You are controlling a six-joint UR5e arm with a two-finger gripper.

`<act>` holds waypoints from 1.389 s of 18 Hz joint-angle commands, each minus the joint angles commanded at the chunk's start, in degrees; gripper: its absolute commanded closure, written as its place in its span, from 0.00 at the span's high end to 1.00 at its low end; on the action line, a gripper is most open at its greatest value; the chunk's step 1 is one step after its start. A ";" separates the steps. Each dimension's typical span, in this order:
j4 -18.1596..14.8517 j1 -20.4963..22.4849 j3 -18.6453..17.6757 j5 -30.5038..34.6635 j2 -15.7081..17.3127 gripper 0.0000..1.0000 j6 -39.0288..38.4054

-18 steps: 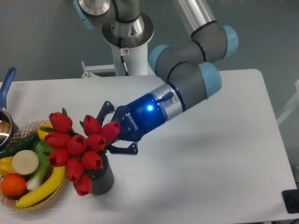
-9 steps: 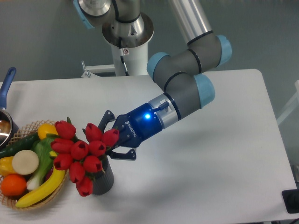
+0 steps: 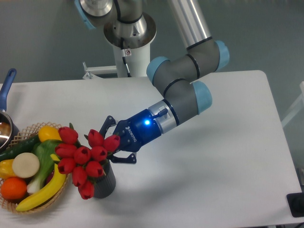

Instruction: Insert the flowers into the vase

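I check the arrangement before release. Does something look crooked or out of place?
Yes. The flowers lean left out of the vase and overhang the wicker basket rim, not standing upright. The gripper is at their stems. Nothing looks spilled or damaged.

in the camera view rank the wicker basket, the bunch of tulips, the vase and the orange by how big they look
1. Wicker basket, partly cut off.
2. Tulips.
3. Vase, though the tulips hide its top.
4. Orange.

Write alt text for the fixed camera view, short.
A robot arm's end effector holds a bunch of red tulips over a short dark vase on a white table. A wicker basket of fruit and vegetables sits just left of the vase.
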 joint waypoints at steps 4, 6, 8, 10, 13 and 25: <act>0.00 -0.09 -0.44 1.14 -0.26 0.58 0.00; 0.00 0.00 -1.05 1.41 -0.18 0.67 -0.09; 0.00 -0.09 -2.45 2.63 0.26 0.82 -0.09; 0.00 0.18 -4.04 3.43 0.87 0.99 -0.09; 0.09 1.14 -5.53 3.78 1.76 1.00 -0.09; -0.35 8.34 -7.91 10.25 9.48 1.00 -4.74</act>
